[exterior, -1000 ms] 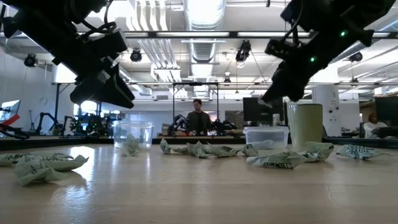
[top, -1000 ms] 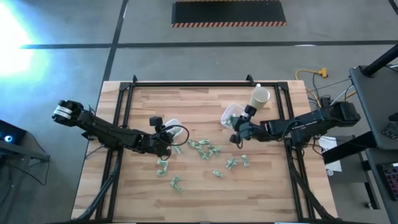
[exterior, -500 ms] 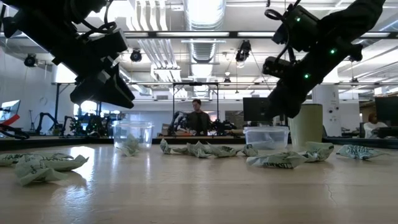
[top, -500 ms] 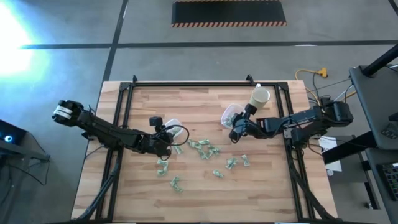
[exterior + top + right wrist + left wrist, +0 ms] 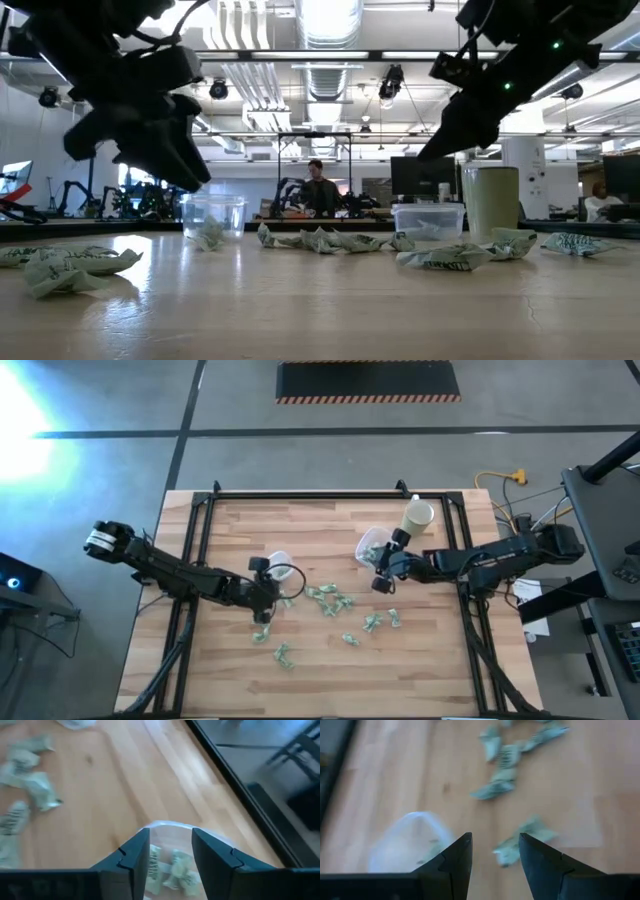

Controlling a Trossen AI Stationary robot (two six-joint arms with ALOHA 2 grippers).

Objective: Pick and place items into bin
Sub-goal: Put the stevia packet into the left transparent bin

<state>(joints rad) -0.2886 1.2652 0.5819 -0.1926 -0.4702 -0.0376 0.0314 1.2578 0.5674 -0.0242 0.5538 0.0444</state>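
Several small pale green and white items lie scattered on the wooden table. Two clear tubs serve as bins, one at the left and one at the right. My left gripper hangs open above the table beside the left tub, with a loose item on the wood beyond its fingers. My right gripper is open just over the right tub, which holds a few items. Neither gripper holds anything.
A tall cream cup stands at the far right, behind the right tub. A black frame runs along the table's far and side edges. More items lie toward the near edge. In the low view a person stands far behind the table.
My left gripper has swung away from the left tub toward the table's near edge and now points at the loose items. My right gripper dipped toward the right tub and has risen again above it.
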